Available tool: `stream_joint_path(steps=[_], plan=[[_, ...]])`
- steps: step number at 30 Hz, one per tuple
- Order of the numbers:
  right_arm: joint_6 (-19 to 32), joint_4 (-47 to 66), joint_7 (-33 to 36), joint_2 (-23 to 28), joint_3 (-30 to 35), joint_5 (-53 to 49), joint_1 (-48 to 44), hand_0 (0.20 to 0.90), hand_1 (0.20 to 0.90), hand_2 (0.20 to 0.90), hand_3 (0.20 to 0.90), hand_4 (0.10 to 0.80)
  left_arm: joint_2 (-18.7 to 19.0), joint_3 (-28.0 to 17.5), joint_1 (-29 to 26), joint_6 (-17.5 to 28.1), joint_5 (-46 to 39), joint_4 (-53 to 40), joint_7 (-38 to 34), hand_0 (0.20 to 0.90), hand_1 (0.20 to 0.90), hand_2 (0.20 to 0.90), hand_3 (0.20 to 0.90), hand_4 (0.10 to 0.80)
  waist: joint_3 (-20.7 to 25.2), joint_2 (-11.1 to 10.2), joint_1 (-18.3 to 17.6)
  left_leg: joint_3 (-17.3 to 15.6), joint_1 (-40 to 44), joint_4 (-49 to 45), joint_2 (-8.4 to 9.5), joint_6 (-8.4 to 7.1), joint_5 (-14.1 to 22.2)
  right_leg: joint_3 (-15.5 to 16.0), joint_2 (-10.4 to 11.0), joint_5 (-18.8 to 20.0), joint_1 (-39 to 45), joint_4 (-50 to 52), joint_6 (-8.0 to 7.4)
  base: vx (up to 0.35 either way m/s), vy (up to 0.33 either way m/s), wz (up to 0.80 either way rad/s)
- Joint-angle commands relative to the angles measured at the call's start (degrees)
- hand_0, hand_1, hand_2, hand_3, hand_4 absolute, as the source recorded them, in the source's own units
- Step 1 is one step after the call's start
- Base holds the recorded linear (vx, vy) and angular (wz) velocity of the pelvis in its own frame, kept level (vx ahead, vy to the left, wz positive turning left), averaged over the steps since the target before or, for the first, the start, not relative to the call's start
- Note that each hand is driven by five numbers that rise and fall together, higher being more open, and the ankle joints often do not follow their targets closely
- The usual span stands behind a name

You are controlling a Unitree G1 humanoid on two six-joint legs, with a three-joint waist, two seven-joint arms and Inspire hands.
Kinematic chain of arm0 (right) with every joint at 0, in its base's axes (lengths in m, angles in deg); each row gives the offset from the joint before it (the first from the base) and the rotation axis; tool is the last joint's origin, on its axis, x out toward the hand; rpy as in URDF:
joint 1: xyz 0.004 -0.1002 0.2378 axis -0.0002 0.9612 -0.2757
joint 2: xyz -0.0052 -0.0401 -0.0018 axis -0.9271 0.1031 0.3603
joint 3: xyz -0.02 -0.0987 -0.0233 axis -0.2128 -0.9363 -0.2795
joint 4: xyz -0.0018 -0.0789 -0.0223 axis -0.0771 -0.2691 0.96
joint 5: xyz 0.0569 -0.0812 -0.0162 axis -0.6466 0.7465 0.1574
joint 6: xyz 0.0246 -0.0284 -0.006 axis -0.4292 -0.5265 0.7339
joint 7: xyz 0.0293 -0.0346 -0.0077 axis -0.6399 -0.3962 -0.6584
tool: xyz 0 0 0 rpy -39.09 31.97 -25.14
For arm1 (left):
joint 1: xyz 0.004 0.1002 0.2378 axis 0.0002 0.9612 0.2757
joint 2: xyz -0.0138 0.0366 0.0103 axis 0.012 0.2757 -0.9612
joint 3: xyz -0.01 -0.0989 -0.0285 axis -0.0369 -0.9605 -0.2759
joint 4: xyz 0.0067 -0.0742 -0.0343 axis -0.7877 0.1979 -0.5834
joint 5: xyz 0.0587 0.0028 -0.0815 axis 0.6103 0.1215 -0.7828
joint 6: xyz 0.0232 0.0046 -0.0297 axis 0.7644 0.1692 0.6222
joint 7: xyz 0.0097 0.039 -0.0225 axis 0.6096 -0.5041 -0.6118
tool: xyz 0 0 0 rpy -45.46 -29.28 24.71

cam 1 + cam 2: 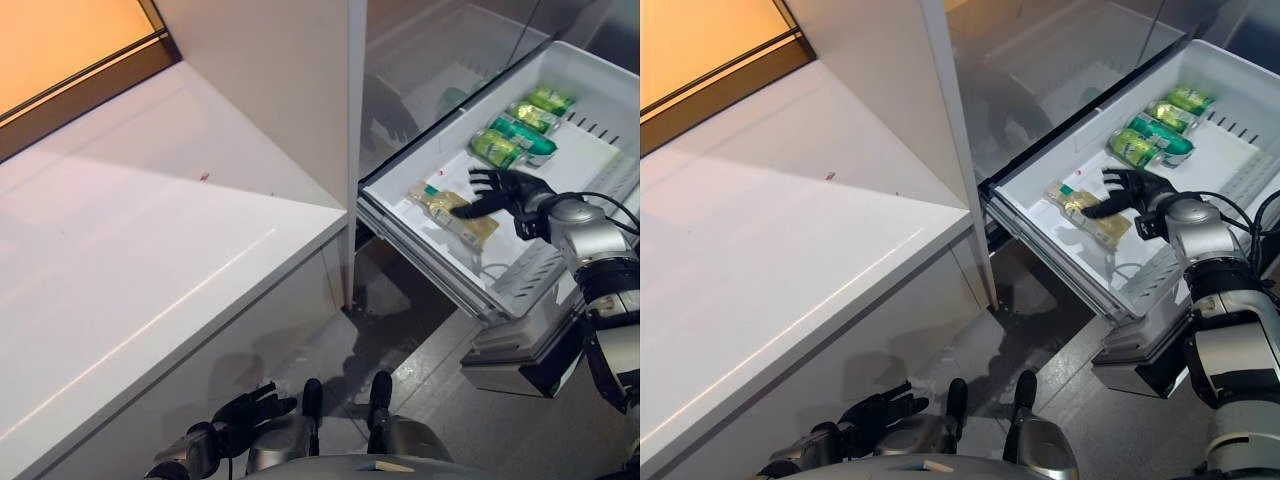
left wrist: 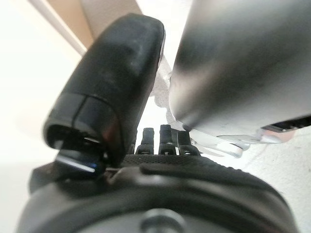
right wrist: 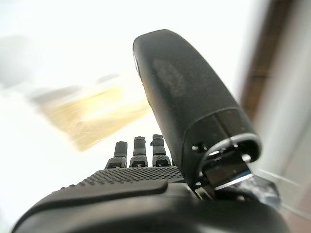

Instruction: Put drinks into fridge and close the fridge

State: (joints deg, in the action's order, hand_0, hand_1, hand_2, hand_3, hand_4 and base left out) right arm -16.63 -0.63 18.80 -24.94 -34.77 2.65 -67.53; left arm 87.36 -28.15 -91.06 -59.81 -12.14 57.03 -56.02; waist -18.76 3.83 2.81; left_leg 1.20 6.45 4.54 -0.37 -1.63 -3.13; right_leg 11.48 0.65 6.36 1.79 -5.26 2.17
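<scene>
The white fridge drawer (image 1: 440, 275) is pulled out at the right. A yellow-brown bottle with a green cap (image 1: 452, 213) lies flat near the drawer's front. Green drinks (image 1: 510, 135) lie in a row further back. My right hand (image 1: 505, 193) hovers open over the drawer, fingers spread, just beyond the yellow-brown bottle; it holds nothing. The bottle shows as a yellow blur (image 3: 92, 114) past my right hand (image 3: 141, 179) in the right wrist view. My left hand (image 1: 245, 412) hangs low beside the counter front, fingers relaxed and empty; it also shows in the left wrist view (image 2: 160, 165).
A white counter (image 1: 150, 250) spans the left half, its front edge near my left hand. The white fridge side panel (image 1: 300, 90) stands between the counter and the drawer. The open drawer's front panel juts out at its near end. Grey floor (image 1: 400, 340) lies below.
</scene>
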Motion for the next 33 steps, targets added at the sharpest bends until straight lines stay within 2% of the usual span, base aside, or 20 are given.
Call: stream_joint_path(steps=[1, 3, 8, 11, 15, 19, 25, 29, 33], plan=[[12.36, 9.29, 6.44, 2.24, 6.58, -9.77, 1.00, 0.900, 0.900, 0.900, 0.900, 0.800, 0.66, 1.22, 2.55, 1.09, 1.90, 3.37, 0.47, 0.900, 0.900, 0.900, 0.900, 0.800, 9.03, -4.95, -0.84, -3.44, -1.50, -3.00, 1.30, 0.06, 4.06, -2.98, 0.70, -7.23, 3.47, 3.45, -2.90, 0.039, 0.052, -0.14], [17.33, 17.49, 11.76, 0.72, 11.60, -10.99, 4.42, 0.900, 0.900, 0.900, 0.900, 0.800, 0.31, 0.57, 3.19, 1.20, 2.51, 4.80, 0.45, 0.900, 0.900, 0.900, 0.900, 0.800, 10.10, -5.08, -1.72, -3.97, -0.79, -2.74, 1.42, 0.40, 4.51, -3.86, 0.66, -7.25, 3.84, 3.24, -3.22, 0.011, 0.054, -0.22], [29.34, 30.48, 24.66, -3.00, 20.79, -4.02, 12.24, 0.900, 0.900, 0.900, 0.900, 0.800, -0.99, -0.16, 3.12, 1.62, 4.34, 7.66, 0.45, 0.900, 0.900, 0.900, 0.900, 0.800, 12.16, -5.02, -4.01, -5.35, 0.51, -1.87, 1.62, 1.24, 5.26, -5.95, 0.57, -7.16, 4.19, 2.97, -4.03, -0.019, 0.063, -0.24], [34.15, 30.38, 30.38, -3.68, 23.80, -4.61, 15.31, 0.900, 0.900, 0.900, 0.900, 0.800, -1.62, 0.59, 2.14, 1.55, 4.27, 8.18, -0.19, 0.900, 0.900, 0.900, 0.900, 0.800, 13.39, -5.22, -5.09, -6.37, 1.39, -1.14, 1.66, 1.60, 5.58, -7.25, 0.53, -6.77, 4.41, 2.63, -4.55, -0.028, 0.060, -0.28], [37.58, 27.74, 32.56, -5.07, 26.77, -11.51, 18.66, 0.900, 0.900, 0.900, 0.900, 0.800, -1.88, 1.41, 1.23, 1.74, 3.84, 8.64, -0.37, 0.900, 0.900, 0.900, 0.900, 0.800, 14.52, -5.48, -5.86, -7.44, 2.16, -0.99, 1.92, 1.97, 6.07, -8.59, 0.64, -5.93, 4.61, 1.99, -5.08, -0.014, 0.054, -0.32], [36.85, 24.30, 31.52, -7.93, 27.68, -19.20, 19.98, 0.900, 0.900, 0.900, 0.900, 0.800, -2.03, 2.01, 0.61, 1.36, 4.03, 8.96, -0.36, 0.900, 0.900, 0.900, 0.900, 0.800, 15.01, -5.63, -5.83, -7.81, 2.16, -2.20, 2.43, 2.50, 6.94, -9.67, 0.85, -5.59, 4.51, 2.24, -5.15, 0.006, 0.034, -0.28], [35.19, 20.74, 30.77, -10.48, 27.47, -19.64, 21.70, 0.900, 0.900, 0.900, 0.900, 0.800, -2.22, 2.04, 1.31, 1.14, 4.99, 9.20, -0.36, 0.900, 0.900, 0.900, 0.900, 0.800, 14.47, -5.96, -5.02, -6.49, 0.65, -7.55, 3.81, 3.75, 9.35, -11.36, 1.57, -6.52, 3.76, 5.28, -4.79, 0.046, 0.024, -0.08], [35.04, 18.85, 30.11, -11.14, 27.77, -20.94, 22.95, 0.900, 0.900, 0.900, 0.900, 0.800, -2.23, 2.30, 1.95, 1.33, 6.24, 8.62, -1.18, 0.900, 0.900, 0.900, 0.900, 0.800, 10.96, -6.92, -3.66, -4.02, -3.56, -17.31, 5.22, 4.87, 12.83, -11.78, 2.61, -8.32, 1.53, 11.38, -3.92, 0.016, -0.010, 0.04], [37.36, 15.95, 32.83, -10.77, 27.23, -23.26, 19.32, 0.900, 0.900, 0.900, 0.900, 0.800, -1.94, 3.51, -0.96, 1.59, 5.04, 7.07, -3.31, 0.900, 0.900, 0.900, 0.900, 0.800, 5.35, -7.42, -2.20, -3.27, -11.66, -26.48, 5.53, 6.11, 15.70, -10.40, 3.66, -9.69, -5.29, 18.56, -3.05, -0.240, -0.023, 0.10]])
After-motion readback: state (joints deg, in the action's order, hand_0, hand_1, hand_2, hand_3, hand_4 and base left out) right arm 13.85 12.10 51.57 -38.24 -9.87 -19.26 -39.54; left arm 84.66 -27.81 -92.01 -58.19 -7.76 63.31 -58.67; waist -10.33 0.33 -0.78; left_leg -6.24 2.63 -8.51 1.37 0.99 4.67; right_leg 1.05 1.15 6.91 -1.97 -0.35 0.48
